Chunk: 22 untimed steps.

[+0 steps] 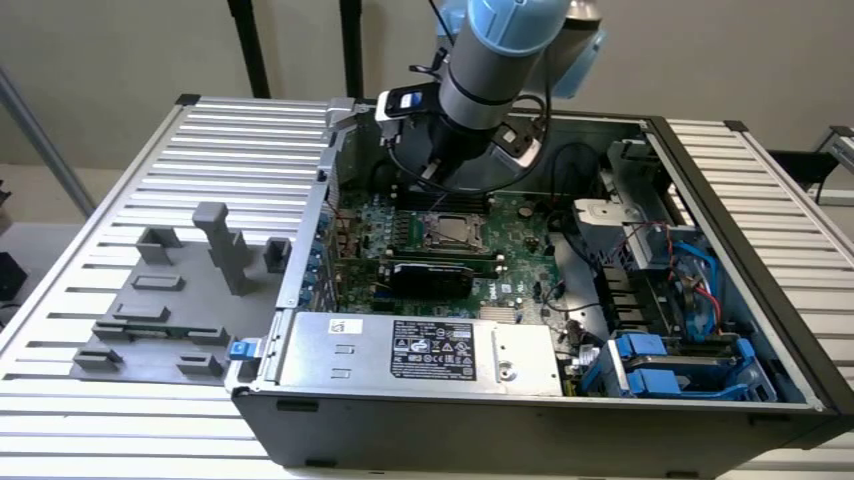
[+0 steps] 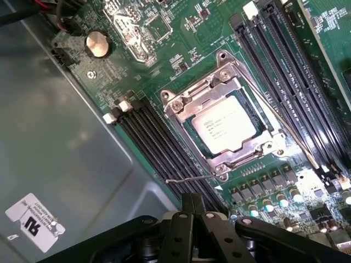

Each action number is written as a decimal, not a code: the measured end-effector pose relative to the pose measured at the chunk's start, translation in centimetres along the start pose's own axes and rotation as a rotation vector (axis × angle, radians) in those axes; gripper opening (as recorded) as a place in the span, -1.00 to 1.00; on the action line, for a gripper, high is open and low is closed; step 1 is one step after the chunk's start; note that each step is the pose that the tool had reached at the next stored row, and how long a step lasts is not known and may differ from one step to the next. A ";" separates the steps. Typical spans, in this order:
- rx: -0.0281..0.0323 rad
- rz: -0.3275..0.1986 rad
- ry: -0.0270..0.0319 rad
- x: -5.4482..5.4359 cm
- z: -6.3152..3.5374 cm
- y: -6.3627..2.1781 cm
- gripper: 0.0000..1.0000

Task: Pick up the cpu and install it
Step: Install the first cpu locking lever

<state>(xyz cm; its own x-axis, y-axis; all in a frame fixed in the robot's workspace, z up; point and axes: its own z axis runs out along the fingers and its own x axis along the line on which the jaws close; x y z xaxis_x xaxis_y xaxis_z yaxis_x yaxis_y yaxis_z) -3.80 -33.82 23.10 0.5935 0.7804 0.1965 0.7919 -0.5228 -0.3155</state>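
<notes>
While the gripper hovers above the motherboard, fingers apparently together and empty, the cpu sits in its socket just beyond the fingertips.

Even, bright overhead light; soft glare on the cpu lid

Silvery-white cpu in a grey metal socket frame on the green motherboard.

Matt silvery metal cpu, shiny metal socket frame.
</notes>
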 end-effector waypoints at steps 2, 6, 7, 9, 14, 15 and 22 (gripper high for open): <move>-0.0001 0.000 -0.0002 -0.2 0.35 0.00 -0.79; -0.0008 0.000 -0.0011 -0.5 1.07 -0.01 -0.79; -0.0010 0.000 -0.0014 -0.5 1.25 0.01 -0.79; -0.0011 0.000 -0.0015 -0.6 1.59 0.11 -0.79; -0.0018 0.000 -0.0024 -0.7 2.16 0.28 -0.79; -0.0020 0.001 -0.0026 -0.7 2.22 0.29 -0.79; -0.0060 0.005 -0.0058 -0.6 2.50 0.27 -0.79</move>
<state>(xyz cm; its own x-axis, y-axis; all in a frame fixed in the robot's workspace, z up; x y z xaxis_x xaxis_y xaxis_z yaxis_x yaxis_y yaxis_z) -4.32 -33.59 20.57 0.5968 0.7797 0.1895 0.7897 -0.5289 -0.3108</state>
